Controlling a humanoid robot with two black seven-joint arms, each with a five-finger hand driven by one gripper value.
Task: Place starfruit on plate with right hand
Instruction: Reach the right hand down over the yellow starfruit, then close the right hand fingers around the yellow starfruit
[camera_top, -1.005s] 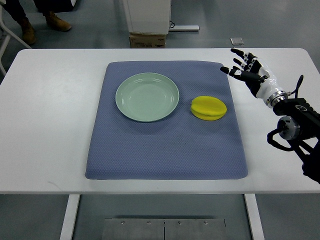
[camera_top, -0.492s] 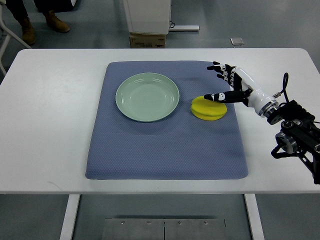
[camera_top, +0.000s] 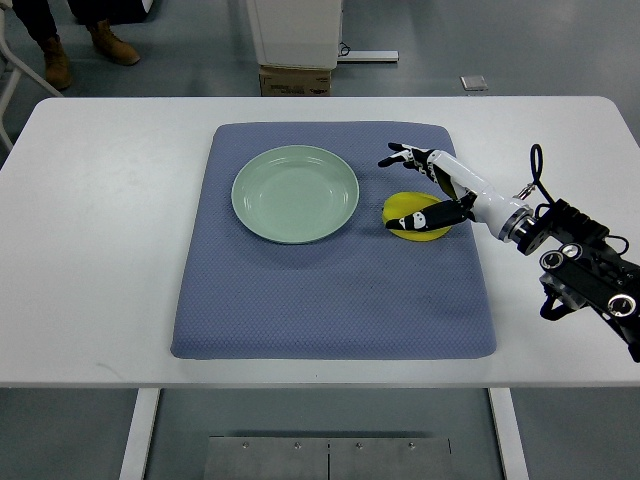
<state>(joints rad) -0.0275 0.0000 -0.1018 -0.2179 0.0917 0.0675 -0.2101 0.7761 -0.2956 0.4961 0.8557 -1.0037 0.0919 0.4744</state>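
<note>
Over the starfruit (camera_top: 412, 217), at about three o'clock from the plate (camera_top: 295, 193), I see the right hand (camera_top: 432, 188) with its fingers (camera_top: 400, 154) spread apart and reaching toward eleven o'clock. The thumb (camera_top: 420, 220) lies across the top of the yellow fruit, while the other fingertips hang beyond its twelve o'clock edge, above the mat (camera_top: 333, 243). I cannot tell whether the thumb actually touches the fruit or only sits just above it; nothing is clamped. The white forearm (camera_top: 484, 201) runs back toward four o'clock to a black wrist joint and cabling near the picture's right edge.

The starfruit rests on the blue-grey mat, just beside the plate's three o'clock rim but apart from it. The pale green plate sits in the mat's upper half and carries nothing. The mat lies on a white table (camera_top: 90, 230). Past the table's twelve o'clock edge I see a cardboard box (camera_top: 295, 80) on the floor, and at eleven o'clock a person's boots (camera_top: 115, 43).
</note>
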